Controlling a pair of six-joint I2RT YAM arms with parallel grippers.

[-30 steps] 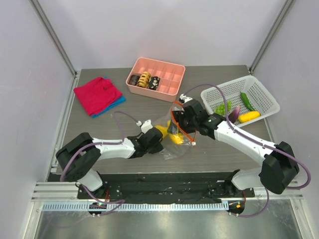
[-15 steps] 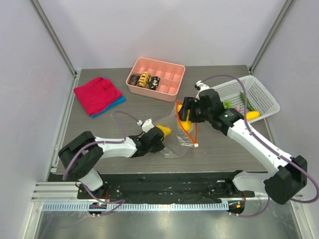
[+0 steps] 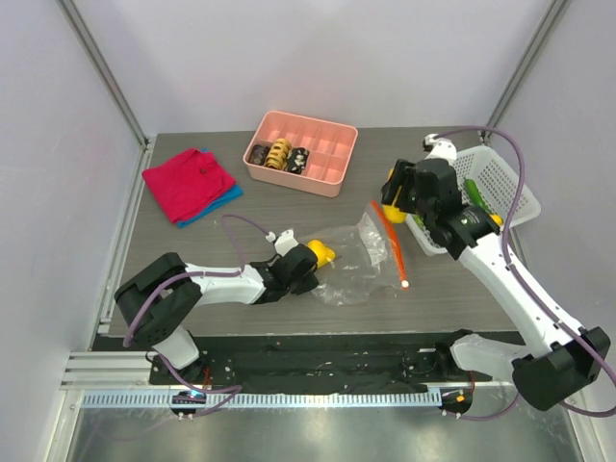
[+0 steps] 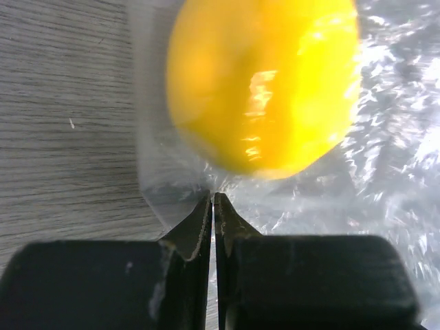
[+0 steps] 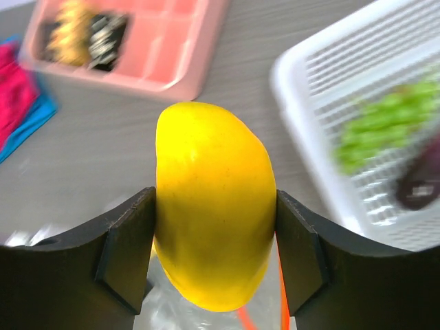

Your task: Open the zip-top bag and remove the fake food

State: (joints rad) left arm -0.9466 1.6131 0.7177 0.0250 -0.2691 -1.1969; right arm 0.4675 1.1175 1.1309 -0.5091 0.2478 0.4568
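Right gripper point(image 5: 214, 256) is clamped on a smooth yellow fruit point(image 5: 210, 206), pads squeezing it from both sides. It's hanging in the air over the counter point(image 3: 289, 207), just beside the white basket point(image 5: 357, 55). The basket already holds green grapes point(image 5: 385, 124) and an eggplant point(image 5: 421, 184), so my guess is that's the drop spot.

The zip-top bag point(image 3: 361, 255) is lying crumpled on the counter between the two arms, with its orange zipper strip point(image 3: 390, 236) splayed out toward the right arm. Mouth looks open to me. Left gripper point(image 4: 213, 206) has its jaws pressed together on a thin fold of the bag's plastic. Right past that pinch there's one more yellow piece point(image 4: 265, 82) sitting inside the bag.

Handling-wise: the fruit is hard, glossy plastic, probably hollow and light, so it'll squirt out if grabbed off-centre. Across the fat middle, like now, seems right.

The bag is the annoying part: floppy, crinkly, basically weightless, and it'll drag along with anything you pull. Pinning a corner away from the mouth makes sense. For the last piece I'd go in through the zipper end.
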